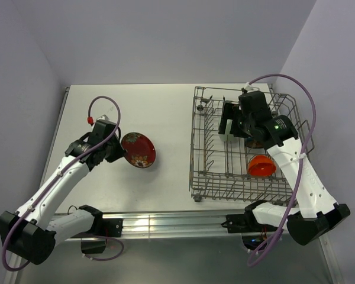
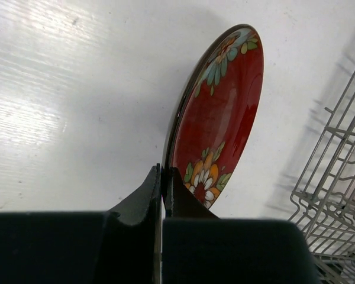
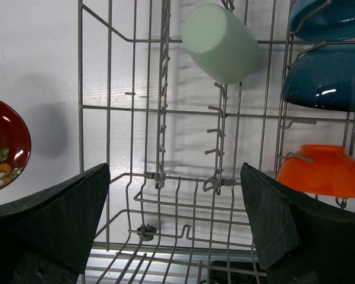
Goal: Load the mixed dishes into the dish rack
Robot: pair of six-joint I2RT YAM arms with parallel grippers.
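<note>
Red patterned plate (image 1: 138, 150) (image 2: 219, 118) (image 3: 3, 145): glossy red face with orange, white and green flowers, dark rim; standing on edge, tilted, over the white table (image 1: 136, 106), left of the dish rack and well apart from it; contact between lower edge and tabletop not discernible. Left gripper (image 1: 119, 149) (image 2: 163, 174): jaws closed tight on the near rim of the plate, black fingers (image 2: 143, 195) pressed flat against either side. Dish rack (image 1: 225, 183) (image 2: 337, 177) (image 3: 81, 89): large grey wire basket with upright tines and small wheels, on the right half of the table. Contents of rack: orange-red bowl (image 1: 261, 166) (image 3: 322, 170), leaning on edge among the tines near the right side; blue bowl (image 3: 328, 77), dark speckled, on edge just behind the orange-red one; further blue-toned piece (image 3: 325, 18) behind that, cut off by the frame edge, identity not discernible; pale green cup (image 3: 220, 42), on its side, base turned toward the right wrist camera, in the next row to the left. Right gripper (image 1: 235, 125) (image 3: 175, 171): spread wide, holding nothing, poised above the rack's middle rows, touching no dish. Surroundings: plain pale walls on three sides; purple cable (image 1: 307, 112) looping over the right arm.
</note>
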